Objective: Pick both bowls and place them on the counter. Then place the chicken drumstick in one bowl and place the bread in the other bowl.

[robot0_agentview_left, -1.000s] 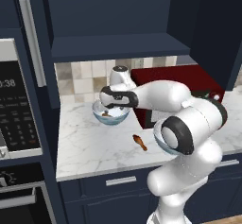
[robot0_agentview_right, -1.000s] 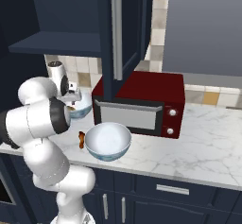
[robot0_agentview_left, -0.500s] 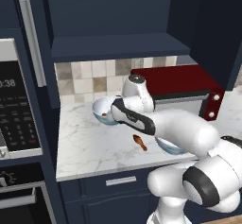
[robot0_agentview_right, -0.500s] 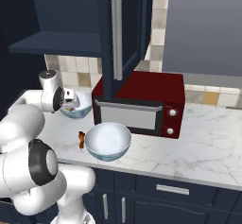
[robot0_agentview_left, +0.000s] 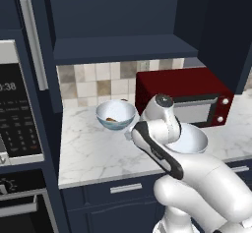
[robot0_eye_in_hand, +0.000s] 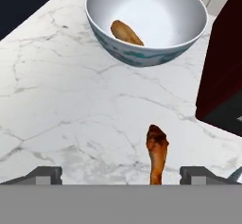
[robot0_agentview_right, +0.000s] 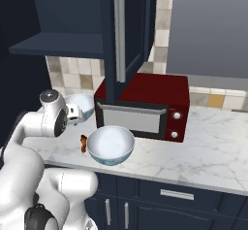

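White marble counter carries both bowls. Far bowl sits near the backsplash and contains the bread. Near bowl stands in front of the red microwave, toward its left side. Chicken drumstick lies on the counter with its thick end toward the far bowl. Gripper hovers directly above the drumstick, jaws spread wide, one fingertip on either side, holding nothing.

Counter: one bowl stood before the red microwave; second bowl behind the arm; drumstick lay just left of the near bowl.
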Tool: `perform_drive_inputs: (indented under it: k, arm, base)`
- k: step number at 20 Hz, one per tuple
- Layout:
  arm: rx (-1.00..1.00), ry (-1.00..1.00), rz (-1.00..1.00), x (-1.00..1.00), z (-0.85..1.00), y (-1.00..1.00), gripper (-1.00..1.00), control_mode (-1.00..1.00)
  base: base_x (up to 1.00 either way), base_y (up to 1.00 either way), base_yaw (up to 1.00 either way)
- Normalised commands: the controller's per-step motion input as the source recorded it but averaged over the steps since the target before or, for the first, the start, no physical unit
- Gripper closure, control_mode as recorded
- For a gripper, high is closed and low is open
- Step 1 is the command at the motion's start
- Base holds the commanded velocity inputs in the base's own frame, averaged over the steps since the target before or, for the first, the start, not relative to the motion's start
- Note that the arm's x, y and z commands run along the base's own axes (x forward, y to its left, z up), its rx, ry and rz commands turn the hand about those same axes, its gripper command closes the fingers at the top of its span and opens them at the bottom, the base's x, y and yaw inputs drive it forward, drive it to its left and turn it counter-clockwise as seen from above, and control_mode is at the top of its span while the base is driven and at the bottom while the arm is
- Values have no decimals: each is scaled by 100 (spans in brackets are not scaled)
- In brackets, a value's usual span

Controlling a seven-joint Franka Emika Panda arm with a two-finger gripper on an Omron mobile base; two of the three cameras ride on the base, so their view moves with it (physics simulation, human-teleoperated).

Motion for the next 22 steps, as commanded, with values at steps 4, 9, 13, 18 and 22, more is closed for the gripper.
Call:
perform_drive_inputs:
  k: [4,9,13,18,22]
  arm:
    - [0,0,0,3,-17,-9,-100,-100]
    - [-4,3,0,14,-19,-5,-100,-100]
    - [-2,16,0,1,0,-4,-100,-100]
    - [0,20,0,0,0,-3,-100,-100]
    - [-5,14,0,-5,-3,0,-100,-100]
  base:
    - [0,0,0]
    - [0,0,0]
    - [0,0,0]
    - [0,0,0]
    - [0,0,0]
